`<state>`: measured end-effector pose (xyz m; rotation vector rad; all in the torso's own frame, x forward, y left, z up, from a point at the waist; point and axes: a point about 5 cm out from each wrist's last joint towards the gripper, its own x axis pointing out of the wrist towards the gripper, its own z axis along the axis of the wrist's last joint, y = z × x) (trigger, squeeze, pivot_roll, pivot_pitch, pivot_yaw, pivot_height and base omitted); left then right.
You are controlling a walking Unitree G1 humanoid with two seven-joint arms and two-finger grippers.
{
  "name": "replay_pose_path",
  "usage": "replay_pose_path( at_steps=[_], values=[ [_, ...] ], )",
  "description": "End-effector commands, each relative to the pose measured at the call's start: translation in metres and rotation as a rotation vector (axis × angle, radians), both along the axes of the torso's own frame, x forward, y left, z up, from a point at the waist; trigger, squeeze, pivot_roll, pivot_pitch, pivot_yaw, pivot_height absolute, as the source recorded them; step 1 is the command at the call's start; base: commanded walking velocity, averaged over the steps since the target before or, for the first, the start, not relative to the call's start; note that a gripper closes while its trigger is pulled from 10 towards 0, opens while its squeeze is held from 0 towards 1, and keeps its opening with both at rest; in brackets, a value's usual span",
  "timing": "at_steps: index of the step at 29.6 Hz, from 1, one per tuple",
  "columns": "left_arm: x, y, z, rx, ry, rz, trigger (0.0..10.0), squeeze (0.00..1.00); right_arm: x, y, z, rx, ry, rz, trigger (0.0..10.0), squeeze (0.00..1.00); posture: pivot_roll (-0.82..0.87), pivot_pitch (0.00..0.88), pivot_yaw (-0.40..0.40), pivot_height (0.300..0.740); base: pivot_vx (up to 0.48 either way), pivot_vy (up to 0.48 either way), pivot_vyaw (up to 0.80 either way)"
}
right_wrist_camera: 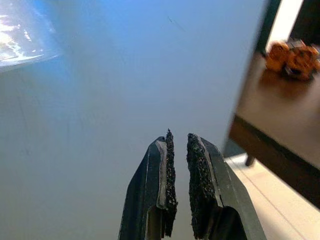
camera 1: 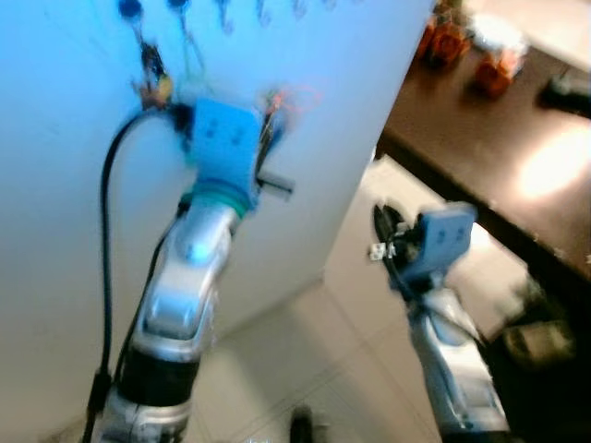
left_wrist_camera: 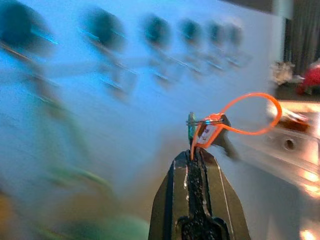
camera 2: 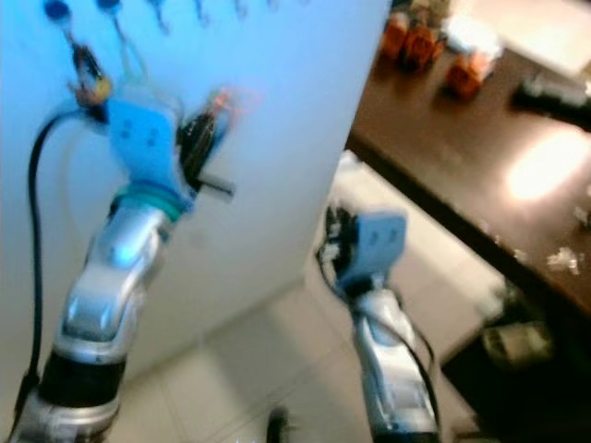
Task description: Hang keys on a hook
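Observation:
The keys hang on an orange cord loop, and my left gripper is shut on that cord. This gripper is raised against the white wall, with the orange loop just below a row of hooks. The hooks look blurred in the left wrist view. Another bunch of keys hangs from a hook further left. My right gripper is held low, past the wall's corner. Its fingers stand slightly open with nothing between them.
A dark wooden table stands to the right with orange objects on it. A black cable runs along my left arm. Pale floor tiles lie below. The eye views are blurred.

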<state>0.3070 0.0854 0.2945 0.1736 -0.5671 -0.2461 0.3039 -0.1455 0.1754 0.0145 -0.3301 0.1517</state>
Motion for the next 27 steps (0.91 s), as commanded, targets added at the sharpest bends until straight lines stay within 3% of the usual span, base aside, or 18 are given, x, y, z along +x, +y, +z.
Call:
replay_pose_path(
  at_steps=[1,9,18,22,27],
  values=[
    [-0.005,0.004,0.0,0.017,-0.026,0.016,10.0,0.0,-0.003,0.002,-0.008,0.011,0.028,0.012,10.0,0.0,-0.05,0.141,-0.002,0.74,0.465,0.0,0.0],
    [-0.028,0.012,-0.002,0.194,-0.204,0.042,10.0,0.0,-0.004,0.0,-0.013,0.001,0.045,0.014,10.0,0.0,-0.05,0.144,-0.005,0.74,0.149,0.0,0.0],
    [-0.041,0.013,-0.007,0.243,-0.224,0.051,10.0,0.0,-0.003,0.001,-0.015,-0.004,0.053,0.023,10.0,0.0,-0.03,0.154,-0.014,0.74,0.0,0.0,0.0],
    [-0.052,0.012,-0.009,0.322,-0.306,0.068,10.0,0.0,-0.002,0.002,-0.015,-0.008,0.057,0.029,10.0,0.0,-0.03,0.172,-0.016,0.74,0.0,0.0,0.0],
    [-0.058,0.015,-0.01,0.329,-0.334,0.089,10.0,0.0,-0.002,0.0,-0.016,-0.017,0.061,0.032,10.0,0.0,-0.02,0.19,-0.02,0.74,0.0,0.0,0.0]
  ],
)
